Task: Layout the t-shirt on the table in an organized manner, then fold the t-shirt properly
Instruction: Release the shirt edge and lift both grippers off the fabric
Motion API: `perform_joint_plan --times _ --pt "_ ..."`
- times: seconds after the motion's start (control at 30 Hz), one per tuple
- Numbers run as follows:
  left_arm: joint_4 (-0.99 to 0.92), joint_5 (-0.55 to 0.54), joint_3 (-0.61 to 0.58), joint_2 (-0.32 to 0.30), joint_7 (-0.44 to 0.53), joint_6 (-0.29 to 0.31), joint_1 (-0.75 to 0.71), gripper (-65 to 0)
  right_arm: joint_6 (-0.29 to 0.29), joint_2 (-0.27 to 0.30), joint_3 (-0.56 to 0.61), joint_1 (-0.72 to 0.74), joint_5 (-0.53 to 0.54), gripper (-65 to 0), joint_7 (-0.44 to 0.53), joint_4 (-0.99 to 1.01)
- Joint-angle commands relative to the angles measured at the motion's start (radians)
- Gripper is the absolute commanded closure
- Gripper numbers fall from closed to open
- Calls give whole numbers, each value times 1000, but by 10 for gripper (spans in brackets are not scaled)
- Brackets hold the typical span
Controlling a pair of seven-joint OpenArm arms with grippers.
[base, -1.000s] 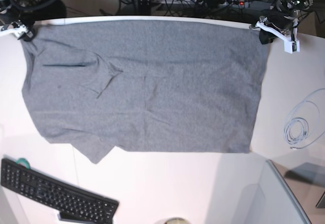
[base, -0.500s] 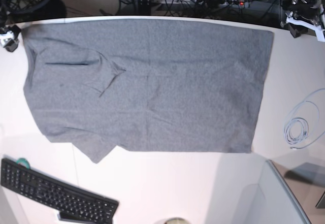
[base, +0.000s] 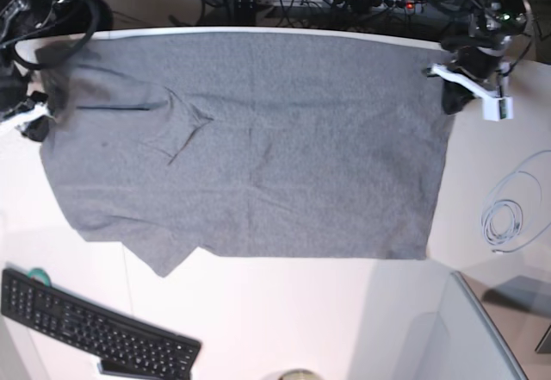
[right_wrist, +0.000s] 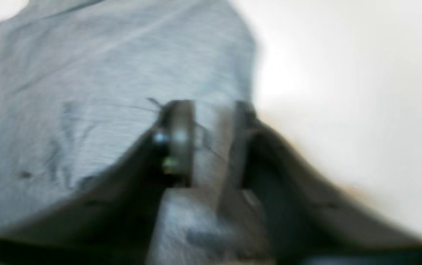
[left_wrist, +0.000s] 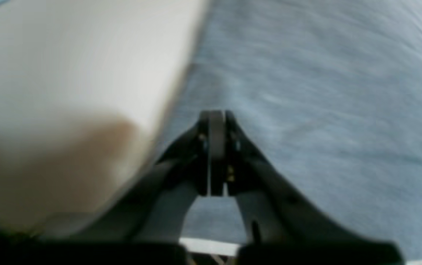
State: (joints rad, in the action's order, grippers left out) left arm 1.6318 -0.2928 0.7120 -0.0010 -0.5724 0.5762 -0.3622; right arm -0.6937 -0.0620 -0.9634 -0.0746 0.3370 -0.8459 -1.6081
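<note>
The t-shirt (base: 258,147) is spread flat on the table (base: 284,320), covering most of the far half of the white top. Its long axis is laid across the table from side to side in the base view, with the straight hem edge toward that view's right and the sleeves and neck end toward its left. One sleeve is seen folded inward over the body near the upper left, where a short dark line and an angled crease are visible, and a second sleeve is seen jutting out at the lower left corner, toward the keyboard (base: 95,328). The far edge of the cloth is laid along the table's curved rim.

No container holding anything can be made out; only the rim of a round object is seen at the bottom edge, too cut off to identify. A coiled white cable (base: 508,216) is seen lying on the table well apart from the cloth, on the right.

The left gripper (left_wrist: 213,121) is seen with its jaws pressed together, just above the cloth near its edge; no fabric is seen between them. The right gripper (right_wrist: 209,121) is blurred by motion in its wrist view; it is still partly open and closing, and whether any cloth is pinched cannot be told. In the base view it is placed at the left edge of the cloth.
</note>
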Motion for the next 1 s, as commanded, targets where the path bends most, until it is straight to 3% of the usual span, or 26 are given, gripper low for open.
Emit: perform_joint_plan --times 0.0,0.1,0.23,0.43,0.63,0.73,0.97 --pt "14 -12 -12 -9 21 -2 -2 0 -4 26 34 8 15 0 20 -8" --pt "-11 -10 -36 -9 21 -3 -2 0 -4 60 103 35 14 -26 21 65" --pt "-69 -3 -30 -11 22 -3 15 0 -4 118 106 94 14 0 24 254" --pt "-137 -3 -30 -27 24 -3 19 0 -4 181 106 111 14 0 196 447" --pt "-161 -3 -30 -43 24 -3 30 0 7 242 106 112 14 0 267 595" --pt "-164 -3 -28 -57 24 -3 33 0 76 242 106 106 14 0 314 602" --pt "-132 -4 -28 -64 24 -3 32 0 81 236 113 106 14 0 316 552"
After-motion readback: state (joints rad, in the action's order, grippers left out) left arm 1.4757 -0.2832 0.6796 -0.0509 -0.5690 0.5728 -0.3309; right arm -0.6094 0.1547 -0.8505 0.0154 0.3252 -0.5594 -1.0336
